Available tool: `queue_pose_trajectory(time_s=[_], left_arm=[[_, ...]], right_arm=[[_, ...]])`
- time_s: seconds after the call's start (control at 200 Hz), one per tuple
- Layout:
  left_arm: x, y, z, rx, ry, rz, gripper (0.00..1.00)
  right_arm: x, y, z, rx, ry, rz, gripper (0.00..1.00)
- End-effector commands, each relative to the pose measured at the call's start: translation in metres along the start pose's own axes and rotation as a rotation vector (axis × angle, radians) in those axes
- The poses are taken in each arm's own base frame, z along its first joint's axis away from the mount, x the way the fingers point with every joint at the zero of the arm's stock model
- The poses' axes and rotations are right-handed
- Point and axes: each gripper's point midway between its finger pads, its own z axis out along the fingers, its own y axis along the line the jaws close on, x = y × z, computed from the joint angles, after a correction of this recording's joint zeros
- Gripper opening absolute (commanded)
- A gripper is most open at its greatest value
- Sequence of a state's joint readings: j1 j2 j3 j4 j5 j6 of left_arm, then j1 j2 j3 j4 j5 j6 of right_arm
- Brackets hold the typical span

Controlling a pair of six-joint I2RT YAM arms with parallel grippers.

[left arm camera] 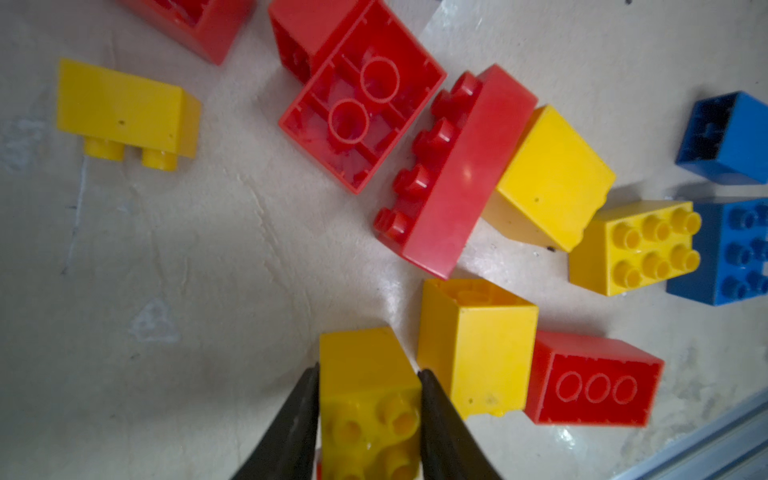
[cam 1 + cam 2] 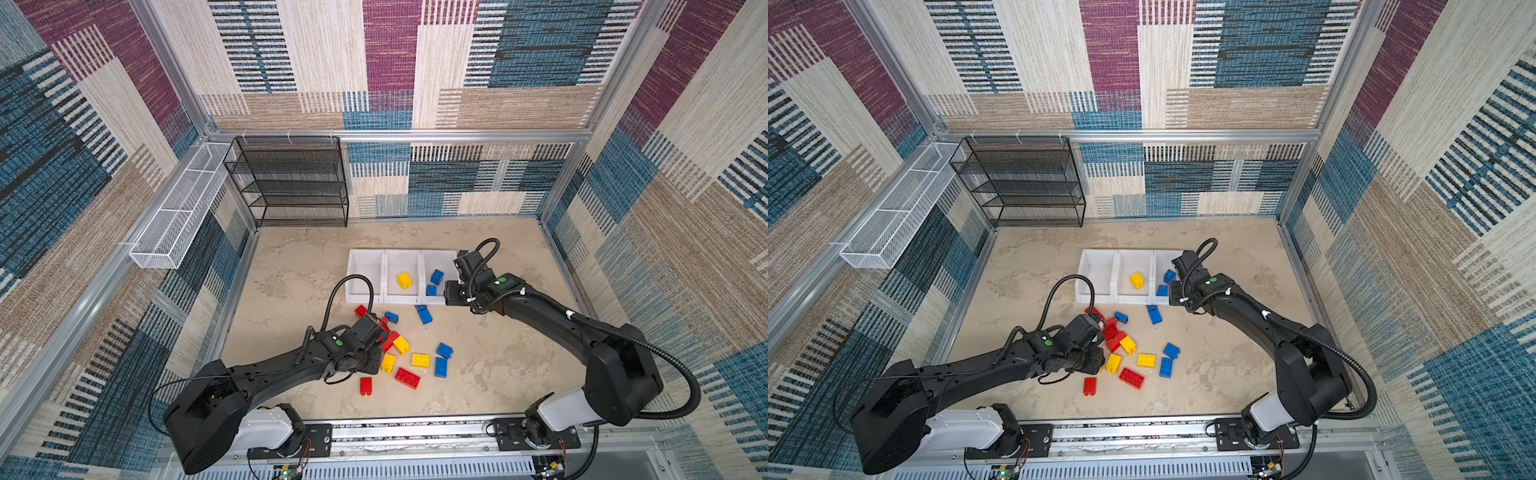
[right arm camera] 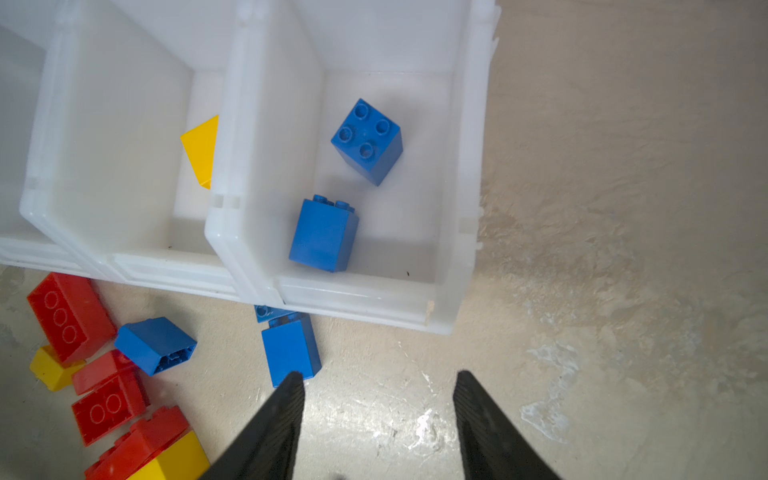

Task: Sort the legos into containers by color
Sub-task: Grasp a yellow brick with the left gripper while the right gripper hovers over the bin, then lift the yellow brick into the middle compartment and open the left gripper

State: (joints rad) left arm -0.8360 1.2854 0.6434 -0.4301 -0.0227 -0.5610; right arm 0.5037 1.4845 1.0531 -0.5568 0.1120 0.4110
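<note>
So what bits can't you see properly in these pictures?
- Left gripper and the yellow lego it pinches: hidden under the arm's wrist in both top views. The left wrist view's edge cuts the lego off.
- Middle bin's lego: the right wrist view shows only a corner behind the bin wall.
- Left bin: cut off by that view's edge.
- Red legos: partly under that wrist in both top views.

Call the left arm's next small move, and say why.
Probably a short straight lift. The left gripper has its fingers against both sides of a yellow brick, with a second yellow brick close beside it, so rising first should avoid dragging that one. The middle bin already holds a yellow lego.
</note>
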Motion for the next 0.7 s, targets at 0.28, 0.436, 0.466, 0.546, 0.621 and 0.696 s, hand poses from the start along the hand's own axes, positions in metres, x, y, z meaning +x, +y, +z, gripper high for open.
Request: queue_pose_trajectory(time_s=[0.28,0.436,0.466,0.546,0.621,0.696], left_arm=[[-0.033,-0.019,-0.022,0.042,-0.086,0.045,0.34],[-0.074,-0.037,-0.043,0.072,-0.169,0.090,0.34],[-0.084,-0.039,-0.045,0.068,-0.186,0.103,0.35],[-0.113,-0.042,-0.047,0.061,-0.217,0.126,0.35],[-0.139,-0.044,-0.044,0.059,-0.221,0.143,0.35],[-0.162,-0.045,-0.039,0.047,-0.223,0.165,0.35]], right_arm=[[-0.008,0.003,-0.012,-0.026,-0.045,0.026,0.59],[-0.011,0.002,-0.022,-0.028,-0.065,0.031,0.58],[-0.012,0.002,-0.024,-0.032,-0.072,0.035,0.58],[-0.014,0.003,-0.030,-0.040,-0.084,0.043,0.57],[-0.013,0.002,-0.034,-0.045,-0.090,0.049,0.57],[-0.011,-0.001,-0.037,-0.036,-0.090,0.054,0.57]])
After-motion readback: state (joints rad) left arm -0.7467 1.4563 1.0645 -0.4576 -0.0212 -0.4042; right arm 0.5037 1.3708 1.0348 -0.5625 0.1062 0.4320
